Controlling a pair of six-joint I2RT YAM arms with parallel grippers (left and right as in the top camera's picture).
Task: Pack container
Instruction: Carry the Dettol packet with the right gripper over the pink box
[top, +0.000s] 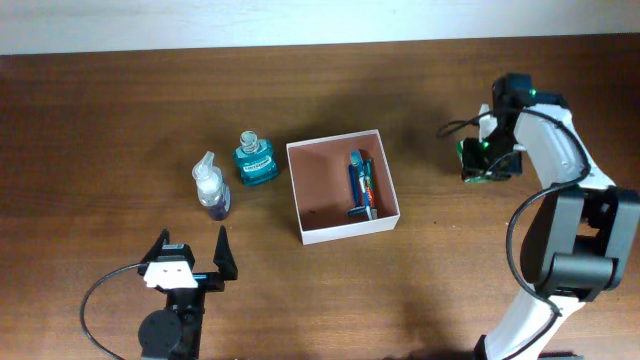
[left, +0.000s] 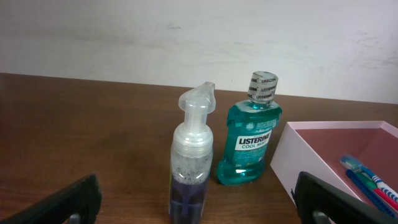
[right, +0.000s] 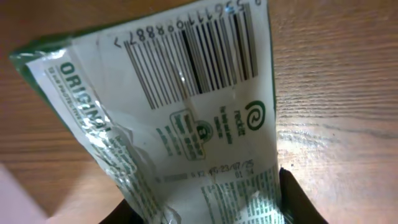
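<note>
Cardboard walls, white outside and pinkish-brown within, mark the container (top: 320, 180), which sits on the wooden table (top: 100, 120) ahead of the left claw (top: 191, 240) and off to its right. It is well apart from the right claw (top: 485, 160), on that claw's inner side. Inside it, against the wall farther from the left claw, lie blue-handled toothbrushes (top: 361, 185), flat on the floor of the box. The left claw is released, its two dark fingers spread wide and holding nothing. Straight ahead of its gap stands a clear pump bottle (left: 189, 168) with purple liquid in its lower part. Just beyond that, slightly to the right, stands a teal mouthwash bottle (left: 250, 146), upright and near the container's side wall without touching it. The right claw is clenched on a green and white packet (right: 186, 112). The packet fills the wrist view, barcode side up, with its lower end pinched between the dark fingers (right: 301, 199) and its far end reaching out ahead of the claw over the tabletop.
</note>
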